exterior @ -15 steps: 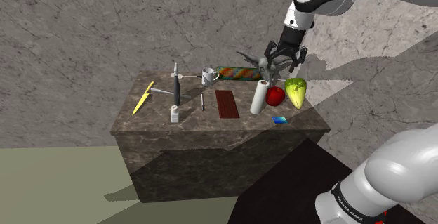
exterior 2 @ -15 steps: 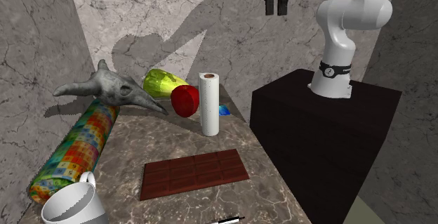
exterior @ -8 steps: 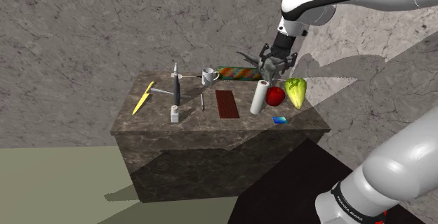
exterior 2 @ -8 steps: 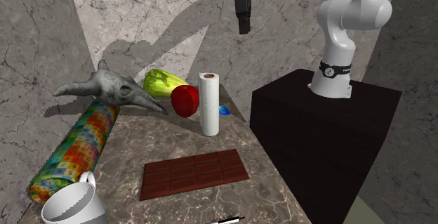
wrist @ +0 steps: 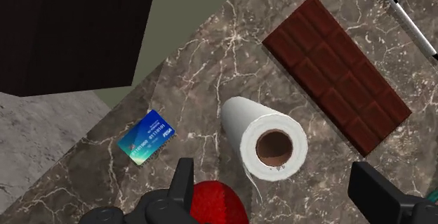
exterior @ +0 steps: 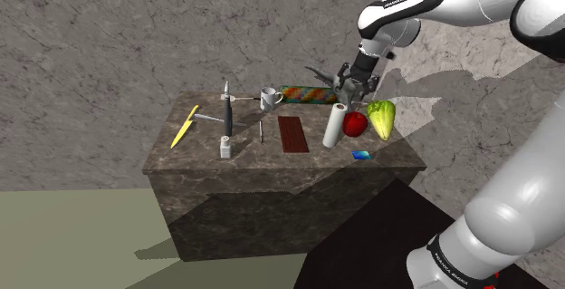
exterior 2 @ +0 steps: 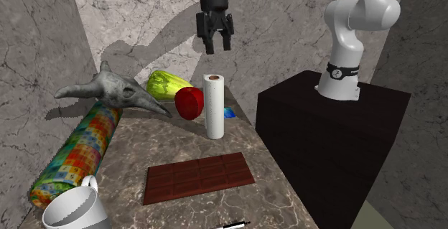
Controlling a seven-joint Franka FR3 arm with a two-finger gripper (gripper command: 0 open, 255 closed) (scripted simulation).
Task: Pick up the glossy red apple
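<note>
The red apple (exterior: 355, 123) is sat on the marble counter (exterior: 206, 154), near the edge closest to the dark stand (exterior 2: 327, 145). It's tucked between an upright white paper roll (exterior: 335, 125) and a yellow-green leafy head that looks like lettuce (exterior: 381, 119), just beside both. Whether it actually touches either can't be told from here. In the second exterior view the apple (exterior 2: 189, 103) is seen partly covering the lettuce (exterior 2: 166, 85), with the roll (exterior 2: 213, 106) standing just to that view's right of it.

The gripper (exterior 2: 218, 46) is hung up in the air above the apple and roll, well clear of both. Its fingers are spread wide and nothing is held. In the wrist view the apple (wrist: 214, 203) is found right by one finger (wrist: 184, 179), while the roll's open end (wrist: 274, 147) is looked straight down on, between the two fingers.

A small blue card (wrist: 147, 137) is laid flat on the counter near the apple, by the edge. A chocolate bar (wrist: 335, 73) is laid flat on the far side of the roll from the card, and a pen (wrist: 403, 19) is seen past that.

Further along the counter, a multicoloured roll (exterior 2: 75, 153) is laid on its side with a grey skull-like piece (exterior 2: 115, 90) behind it. A white mug (exterior 2: 74, 207) is stood at the end of that roll.
</note>
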